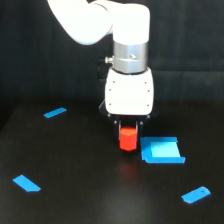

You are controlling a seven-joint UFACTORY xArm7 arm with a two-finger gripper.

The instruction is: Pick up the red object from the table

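Positions are given from the exterior view's left to its right.

1. Near the lower left, a flat blue piece point(26, 183) lies on the table point(90, 200), a dark matte surface that fills the lower part of the view.

2. Farther back, a second, narrow flat blue strip point(55, 112) lies on the table, well apart from the first.

3. At centre, the white arm point(129, 60) descends from the upper left and ends in a white wrist housing. The gripper point(128, 125) points straight down beneath this housing.

4. The red object point(128, 139), a short red-orange cylinder, stands upright directly under the gripper. Its top sits between the dark fingers, which stand close against its upper edge. Whether the fingers press on the cylinder or merely flank it cannot be told. Whether the cylinder base touches the table also cannot be told, since a faint reddish reflection blurs the area below it.

5. Just beside the red object, on its right, lies a flat blue square piece point(161, 150). A narrow gap separates the two.

6. Near the lower right, a third small blue piece point(196, 194) lies on the table, well apart from the square piece.
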